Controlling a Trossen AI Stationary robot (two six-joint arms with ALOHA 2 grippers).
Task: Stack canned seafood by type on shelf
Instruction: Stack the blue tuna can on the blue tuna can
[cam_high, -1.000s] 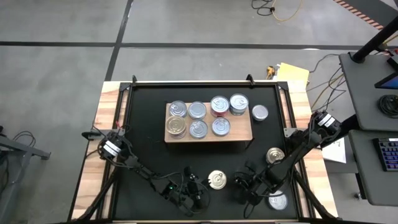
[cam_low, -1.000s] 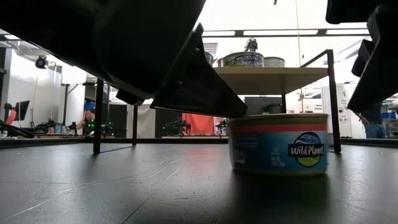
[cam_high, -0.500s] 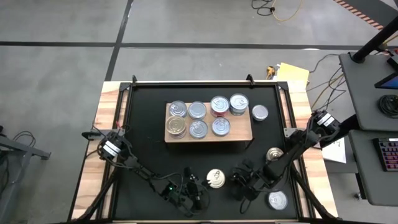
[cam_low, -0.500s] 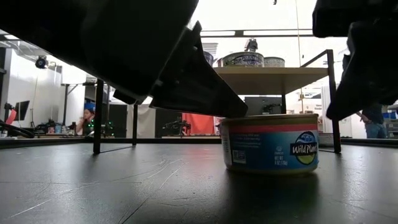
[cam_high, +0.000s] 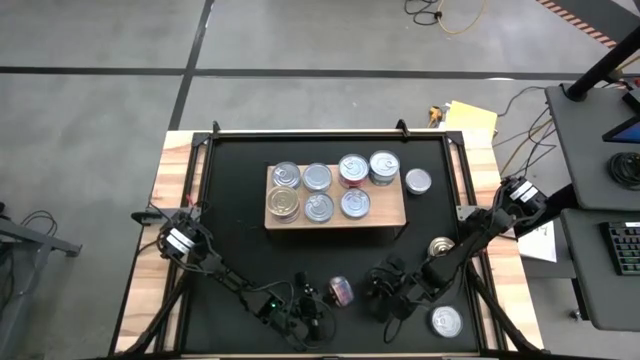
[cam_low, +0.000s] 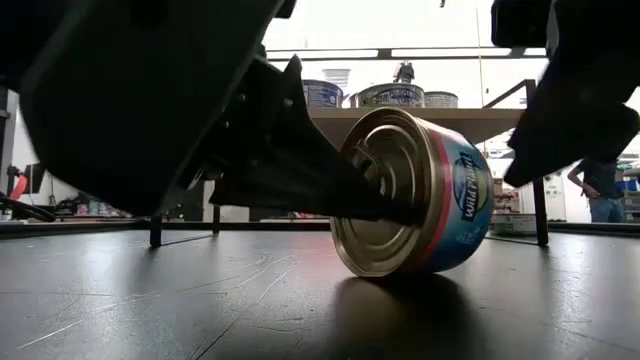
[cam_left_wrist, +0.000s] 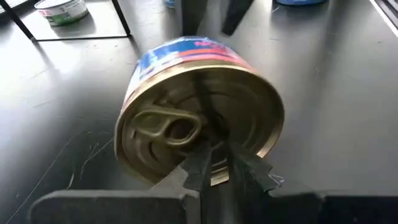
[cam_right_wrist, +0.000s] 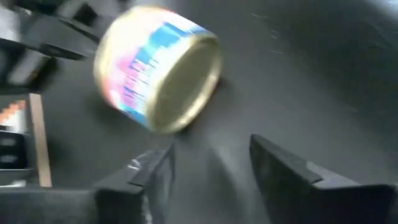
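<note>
A gold-lidded tin with a blue and red label (cam_high: 341, 291) stands tipped up on its rim on the black mat near the front edge. Its pull-tab lid (cam_left_wrist: 186, 134) faces my left gripper (cam_left_wrist: 214, 163), which is shut. My right gripper (cam_right_wrist: 208, 168) is open on the tin's other side, facing its bottom (cam_right_wrist: 183, 81), with its fingers apart from the tin. The wooden shelf (cam_high: 388, 226) at the middle of the mat carries several tins (cam_high: 318, 178). My left gripper rests its shut fingertips (cam_low: 395, 210) against the tin's lid, just below the pull tab (cam_left_wrist: 208, 140). The fingers come slanting a little downward from the table's near left. The tin leans tilted, its lower rim (cam_low: 385, 270) on the mat.
Loose tins lie on the mat to the right of the shelf (cam_high: 418, 181), beside the right arm (cam_high: 441, 247) and at the near right corner (cam_high: 446, 321). The shelf's thin black legs (cam_low: 158, 185) stand behind the tipped tin.
The tin stood flat on the mat with its lid up. It has slid a little toward my left gripper, then tipped up onto its rim, so its lid now faces that gripper.
</note>
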